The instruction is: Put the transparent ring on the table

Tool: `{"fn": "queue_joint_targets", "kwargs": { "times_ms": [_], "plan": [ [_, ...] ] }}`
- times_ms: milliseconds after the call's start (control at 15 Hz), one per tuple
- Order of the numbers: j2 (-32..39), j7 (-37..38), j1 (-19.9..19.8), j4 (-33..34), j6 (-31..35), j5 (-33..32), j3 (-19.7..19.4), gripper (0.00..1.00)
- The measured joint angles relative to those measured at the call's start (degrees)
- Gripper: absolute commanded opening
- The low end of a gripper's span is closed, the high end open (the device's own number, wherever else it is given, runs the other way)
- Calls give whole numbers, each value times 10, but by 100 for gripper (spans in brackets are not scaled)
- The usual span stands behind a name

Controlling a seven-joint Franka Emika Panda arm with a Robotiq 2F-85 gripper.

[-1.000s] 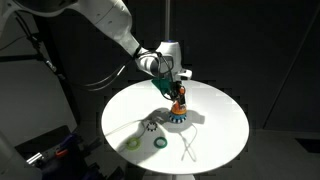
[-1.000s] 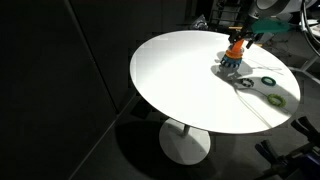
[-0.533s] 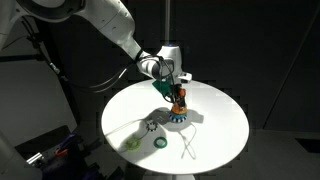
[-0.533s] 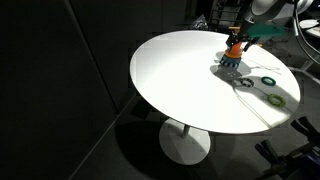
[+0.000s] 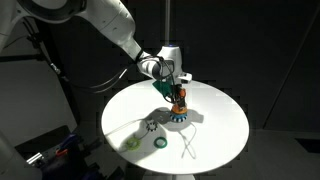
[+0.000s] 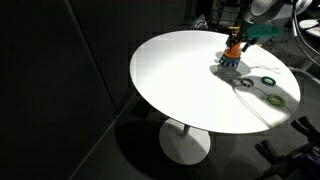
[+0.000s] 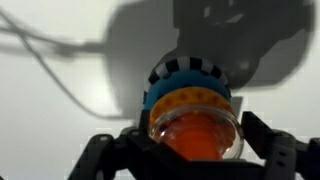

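A ring stack [image 5: 177,108] stands on the round white table [image 5: 215,125], also seen in an exterior view [image 6: 232,57]. In the wrist view the transparent ring [image 7: 195,118] lies on top of the orange rings, above a blue and black-and-white base ring [image 7: 190,72]. My gripper [image 5: 177,88] hangs straight over the stack. Its dark fingers [image 7: 268,150] stand on either side of the transparent ring and touch its rim. The gripper [image 7: 195,138] is closed on the ring, which still rests on the stack.
Loose rings lie on the table in front of the stack: a green one [image 5: 160,143], a yellowish one [image 5: 133,143] and a pale one [image 5: 150,125]. The shadow of a cable lies beside them. The room around the table [image 6: 180,80] is dark.
The arm shifted very slightly over the stack a second ago. Since half a second ago the gripper has closed on the ring.
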Motion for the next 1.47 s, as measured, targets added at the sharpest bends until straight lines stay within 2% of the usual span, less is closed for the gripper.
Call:
{"fn": "queue_joint_targets", "kwargs": {
  "times_ms": [533,1467],
  "plan": [
    [-13,0,0,5,-19,11,0,65],
    [-135,0,0,-1,-137,11,1,65]
  ]
}}
